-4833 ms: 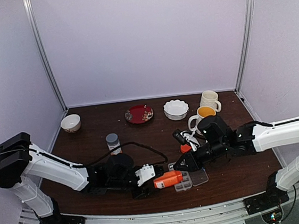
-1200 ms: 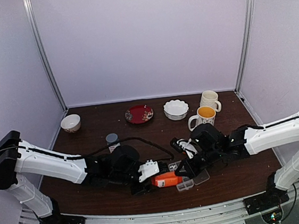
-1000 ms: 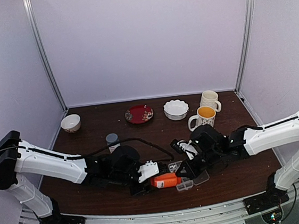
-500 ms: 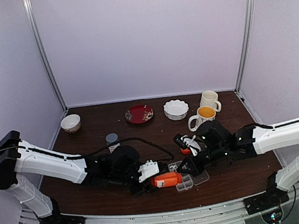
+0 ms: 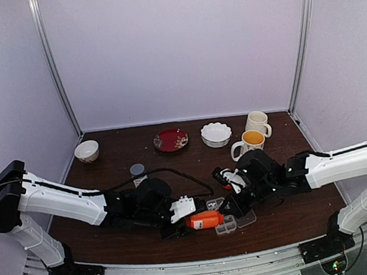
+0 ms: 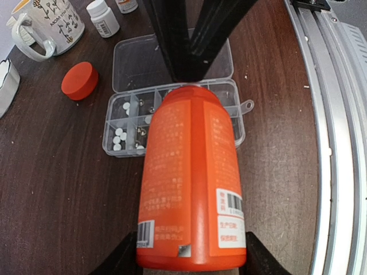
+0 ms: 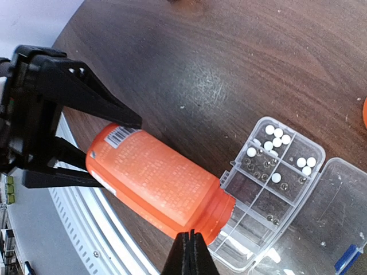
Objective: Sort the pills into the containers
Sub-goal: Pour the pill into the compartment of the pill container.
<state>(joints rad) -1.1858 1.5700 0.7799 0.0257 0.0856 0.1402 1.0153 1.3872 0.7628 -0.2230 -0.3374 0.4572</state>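
step in hand, by judgement: dispensing from bottle to box.

1. the left fingers grasp the bottle near its base, one on each side, and hold it on its side with the mouth over the box.
2. the right fingers are clenched to a single point and carry nothing. they sit at the bottle mouth. whether they touch the rim cannot be told.
3. the box lies on the bench, its lid folded flat open. the cap lies on the bench near the lid.
4. the pills lie in compartments at one end of the box. other visible compartments appear to hold none, and those under the bottle are hidden. no pill shows at the mouth.

next move, by judgement: bring the mouth over an unfilled compartment, then tip the bottle slightly or rake with the right fingers, so that pills leave a few at a time. too much tilt risks a spill across the dividers or onto the bench.
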